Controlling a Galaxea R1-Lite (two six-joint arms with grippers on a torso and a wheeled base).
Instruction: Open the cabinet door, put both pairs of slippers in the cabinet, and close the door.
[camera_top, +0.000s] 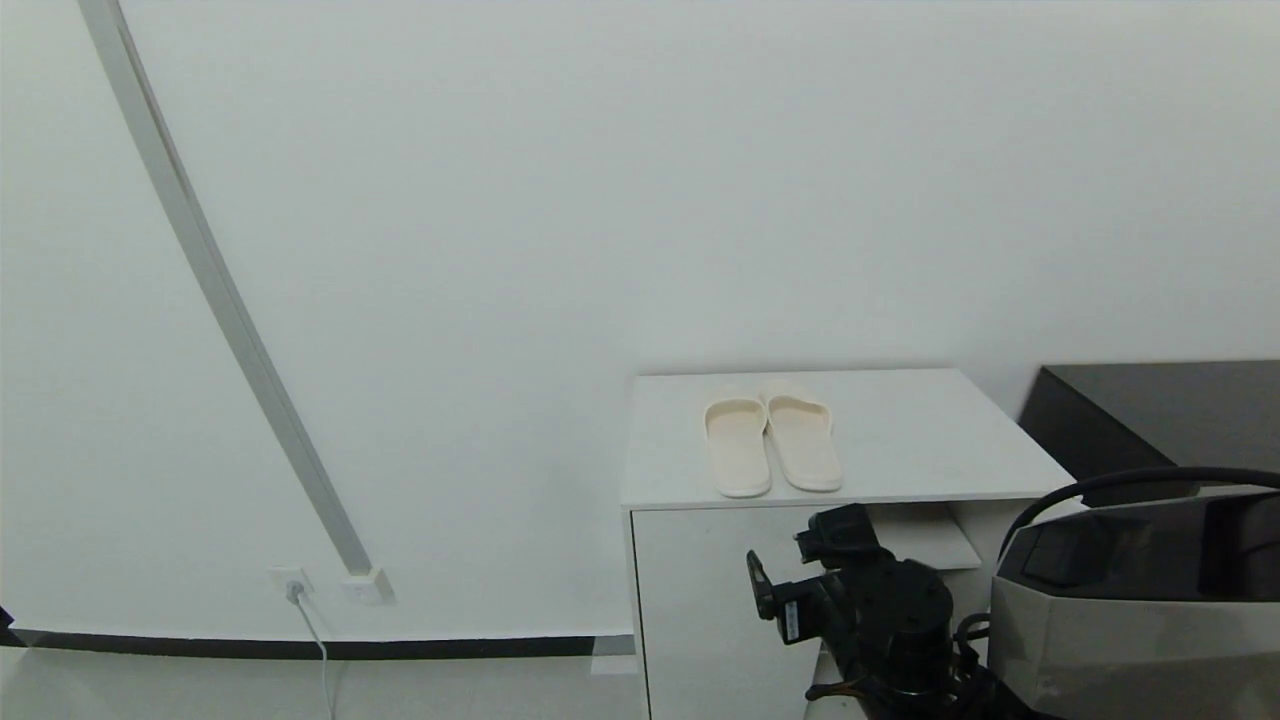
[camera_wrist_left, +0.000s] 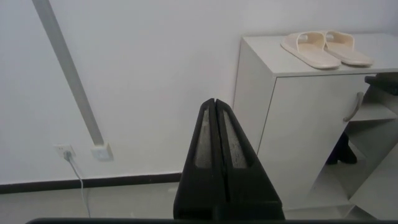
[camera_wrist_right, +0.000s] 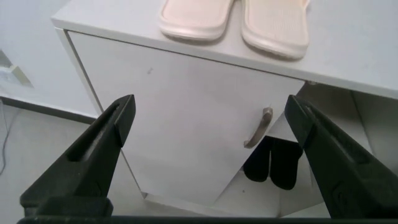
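A pair of cream slippers (camera_top: 770, 445) lies side by side on top of the white cabinet (camera_top: 900, 430), near its front edge. Low inside the cabinet's uncovered right part stands a pair of black slippers (camera_wrist_right: 277, 163). The white door (camera_wrist_right: 186, 124) with a curved metal handle (camera_wrist_right: 258, 127) covers the left part. My right gripper (camera_wrist_right: 210, 106) is open in front of the door, a short way off it, its fingers wide to either side of the handle. Well left of the cabinet, my left gripper (camera_wrist_left: 216, 143) is shut on nothing and points at the wall.
A shelf (camera_top: 950, 545) crosses the uncovered part of the cabinet. A dark cabinet (camera_top: 1160, 410) stands to the right. A grey strip (camera_top: 220, 290) runs down the wall to a socket with a cable (camera_top: 290, 585); open floor lies left of the cabinet.
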